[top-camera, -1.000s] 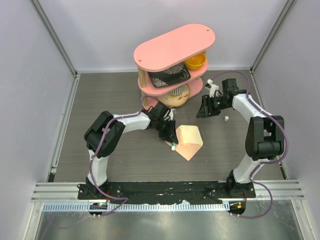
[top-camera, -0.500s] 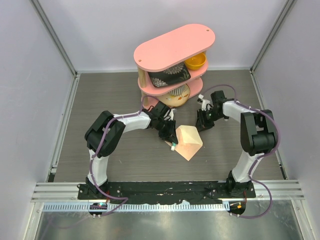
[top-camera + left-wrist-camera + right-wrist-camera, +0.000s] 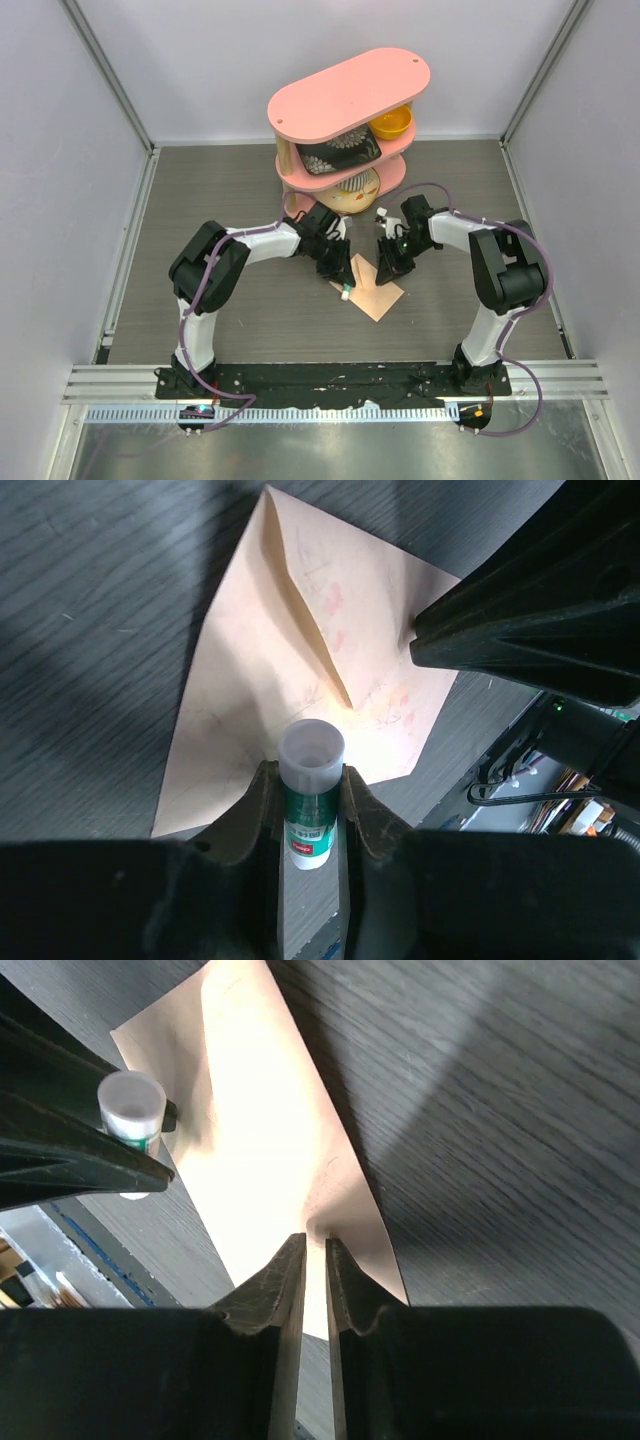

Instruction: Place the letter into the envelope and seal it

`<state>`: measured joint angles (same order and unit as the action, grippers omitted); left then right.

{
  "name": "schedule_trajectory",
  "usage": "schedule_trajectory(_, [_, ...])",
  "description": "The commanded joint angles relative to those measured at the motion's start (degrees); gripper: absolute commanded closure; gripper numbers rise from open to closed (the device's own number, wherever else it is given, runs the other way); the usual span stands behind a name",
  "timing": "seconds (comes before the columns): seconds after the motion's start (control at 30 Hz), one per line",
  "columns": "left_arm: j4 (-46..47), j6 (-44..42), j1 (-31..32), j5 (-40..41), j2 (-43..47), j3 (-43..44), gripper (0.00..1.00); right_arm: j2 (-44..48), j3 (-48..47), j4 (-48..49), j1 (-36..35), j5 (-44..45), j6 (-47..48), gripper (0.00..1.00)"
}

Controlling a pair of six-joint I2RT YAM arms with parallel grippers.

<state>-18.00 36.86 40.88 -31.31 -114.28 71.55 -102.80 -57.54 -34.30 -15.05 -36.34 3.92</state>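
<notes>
The peach-tan envelope [image 3: 372, 287] lies flat on the dark table, its flap folded down. It also shows in the left wrist view [image 3: 270, 680] and the right wrist view [image 3: 260, 1130]. My left gripper [image 3: 341, 283] is shut on a green-and-white glue stick [image 3: 310, 805] and holds it upright at the envelope's left edge. My right gripper [image 3: 386, 262] is shut, or nearly so, with its tips [image 3: 314, 1245] resting on the envelope's flap edge. The cream-yellow letter is not visible.
A pink three-tier shelf [image 3: 350, 88] stands behind the envelope. It holds a yellow bowl [image 3: 392, 122], a dark patterned plate [image 3: 338, 153] and a round patterned dish [image 3: 352, 192]. Grey walls enclose the table on three sides.
My right arm has swung left from the back right onto the envelope. The raised flap now lies flat. The left gripper and its glue stick have barely moved.
</notes>
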Motion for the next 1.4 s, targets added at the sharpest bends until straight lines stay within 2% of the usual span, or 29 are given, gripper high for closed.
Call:
schedule_trajectory(0.0, [6.4, 1.9, -2.5, -2.2, 2.6, -2.0, 1.0, -2.2, -0.9, 0.6, 0.0, 3.2, -1.4, 0.8])
schedule_trajectory(0.17, [16.4, 7.2, -2.1, -7.6, 7.5, -6.0, 1.0, -4.0, -1.6, -0.3, 0.0, 4.4, -2.7, 0.81])
schedule_trajectory(0.4, [23.7, 13.8, 0.2, -7.8, 3.5, -3.2, 1.0, -2.9, -1.4, -0.9, 0.0, 5.3, -3.4, 0.9])
schedule_trajectory(0.53, [23.2, 13.4, 0.3, -5.5, -0.8, 0.1, 1.0, -2.8, -1.5, -1.2, 0.0, 5.2, -3.3, 0.9])
schedule_trajectory(0.63, [19.1, 12.5, -0.3, -3.0, -4.8, 2.6, 1.0, -2.9, -1.5, -1.5, 0.0, 5.0, -3.4, 0.9])
schedule_trajectory(0.93, [9.8, 8.1, -3.8, 3.5, -6.0, 2.4, 1.0, -2.0, -2.5, -6.4, 0.2, 5.7, -3.7, 0.9])
schedule_trajectory(1.03, [9.3, 5.4, -3.6, 1.0, -4.7, 3.2, 1.0, -2.9, -1.8, -4.3, -0.5, 4.5, -5.6, 0.9])
schedule_trajectory(1.13, [13.9, 4.8, -2.3, -3.8, 0.0, 1.1, 1.0, -3.8, -1.5, -2.4, -1.3, 4.0, -6.5, 0.9])
schedule_trajectory(1.2, [15.7, 5.0, -1.3, -4.9, 3.1, -0.3, 1.0, -3.7, -1.5, -2.6, -1.3, 4.3, -6.5, 0.91])
schedule_trajectory(1.37, [17.6, 8.3, 1.7, -5.7, 3.8, -2.5, 1.0, -2.3, -1.0, -3.8, -1.1, 5.8, -5.6, 0.91])
